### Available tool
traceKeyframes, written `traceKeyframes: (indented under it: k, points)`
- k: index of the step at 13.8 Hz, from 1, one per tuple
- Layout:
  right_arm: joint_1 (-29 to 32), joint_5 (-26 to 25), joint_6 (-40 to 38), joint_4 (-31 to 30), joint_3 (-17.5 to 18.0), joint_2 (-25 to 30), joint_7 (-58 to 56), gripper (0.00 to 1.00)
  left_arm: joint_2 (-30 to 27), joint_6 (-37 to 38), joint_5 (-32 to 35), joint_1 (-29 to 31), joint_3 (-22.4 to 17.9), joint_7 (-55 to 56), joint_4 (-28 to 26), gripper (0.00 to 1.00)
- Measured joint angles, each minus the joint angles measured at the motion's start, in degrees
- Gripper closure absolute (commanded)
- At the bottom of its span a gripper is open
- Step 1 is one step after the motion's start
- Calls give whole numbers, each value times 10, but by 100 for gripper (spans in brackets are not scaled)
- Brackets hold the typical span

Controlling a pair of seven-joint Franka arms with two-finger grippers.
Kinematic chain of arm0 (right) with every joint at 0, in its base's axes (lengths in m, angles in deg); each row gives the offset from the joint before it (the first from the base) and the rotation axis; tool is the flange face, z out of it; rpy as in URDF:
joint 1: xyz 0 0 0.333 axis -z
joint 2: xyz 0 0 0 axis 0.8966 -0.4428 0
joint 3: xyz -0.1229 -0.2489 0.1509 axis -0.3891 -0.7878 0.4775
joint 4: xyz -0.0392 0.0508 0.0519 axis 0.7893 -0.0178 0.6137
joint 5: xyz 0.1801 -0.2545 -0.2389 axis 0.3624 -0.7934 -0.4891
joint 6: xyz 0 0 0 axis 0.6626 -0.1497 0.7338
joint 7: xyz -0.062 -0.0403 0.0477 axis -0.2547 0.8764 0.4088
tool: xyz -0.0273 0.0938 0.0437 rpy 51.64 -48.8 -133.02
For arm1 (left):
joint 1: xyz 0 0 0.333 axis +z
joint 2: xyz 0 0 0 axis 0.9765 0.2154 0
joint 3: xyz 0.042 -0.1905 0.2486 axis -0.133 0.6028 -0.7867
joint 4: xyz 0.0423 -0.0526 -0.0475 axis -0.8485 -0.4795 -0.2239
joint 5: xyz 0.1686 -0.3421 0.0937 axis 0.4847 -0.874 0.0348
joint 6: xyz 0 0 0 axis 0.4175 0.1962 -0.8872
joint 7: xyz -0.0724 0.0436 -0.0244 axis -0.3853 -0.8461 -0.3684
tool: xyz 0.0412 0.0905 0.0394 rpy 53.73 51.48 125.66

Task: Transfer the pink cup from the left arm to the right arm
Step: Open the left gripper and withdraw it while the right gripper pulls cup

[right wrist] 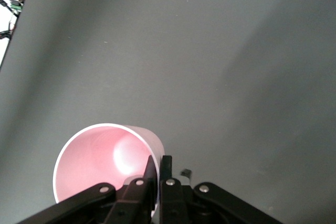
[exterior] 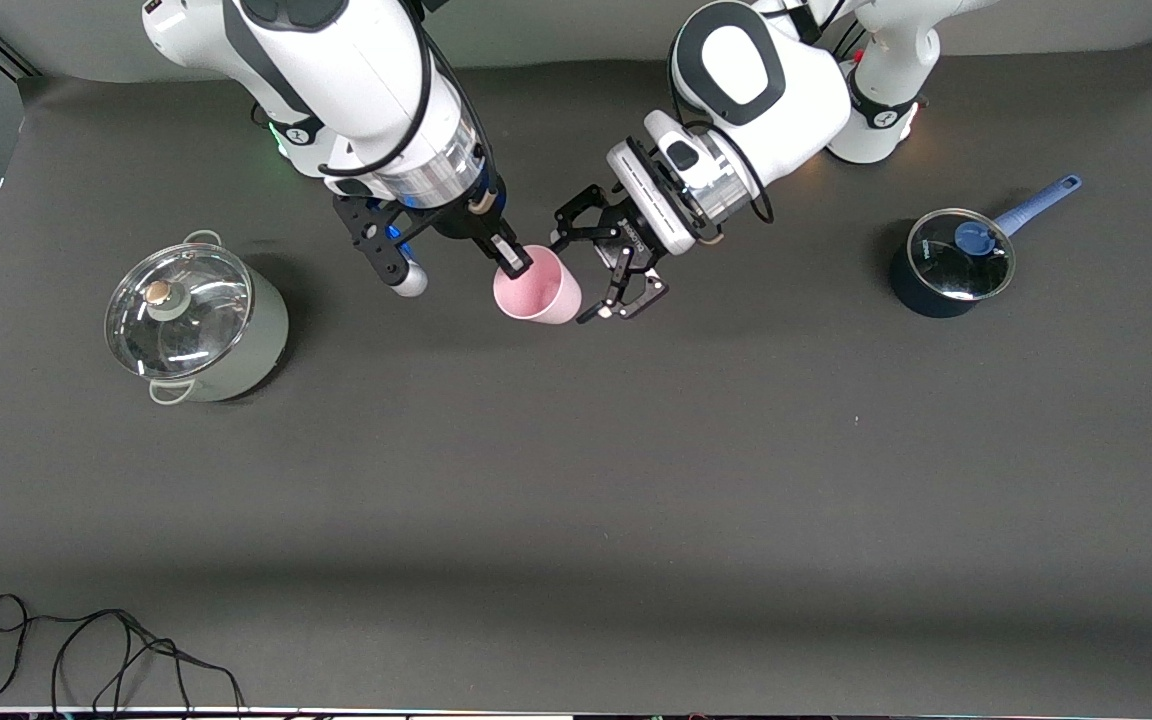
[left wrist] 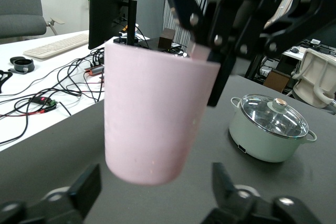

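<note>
The pink cup (exterior: pixel 539 288) hangs tilted above the table's middle, between the two grippers. My right gripper (exterior: pixel 513 262) is shut on its rim, one finger inside the mouth and one outside, as the right wrist view shows at the cup (right wrist: pixel 97 163) and gripper (right wrist: pixel 159 160). My left gripper (exterior: pixel 581 275) is open beside the cup's base. In the left wrist view the cup (left wrist: pixel 155 119) fills the centre, and the left gripper (left wrist: pixel 155 184) has its fingers (left wrist: pixel 86 187) spread wide on either side of the base, not touching it.
A pale green pot with a glass lid (exterior: pixel 194 325) stands toward the right arm's end of the table. A dark blue saucepan with a glass lid and blue handle (exterior: pixel 951 262) stands toward the left arm's end. A black cable (exterior: pixel 86 650) lies at the edge nearest the front camera.
</note>
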Motion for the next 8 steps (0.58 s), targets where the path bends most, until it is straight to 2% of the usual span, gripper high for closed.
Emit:
traceKeyframes:
  k: [2,5,6,8]
  points:
    - [1,0,-1,6,-4,0,-13,100,0,0,0,0,0,15,0,1]
    - [12,-2,-13,9,-15,1,-102,100,2,8,0,15,-6,28,0,1]
    - [23,-2,-19,10,-20,2,-149,100,3,35,0,35,-7,29,-1,1]
    - [55,-3,-47,13,-30,8,-260,100,6,133,0,97,-10,29,-5,1]
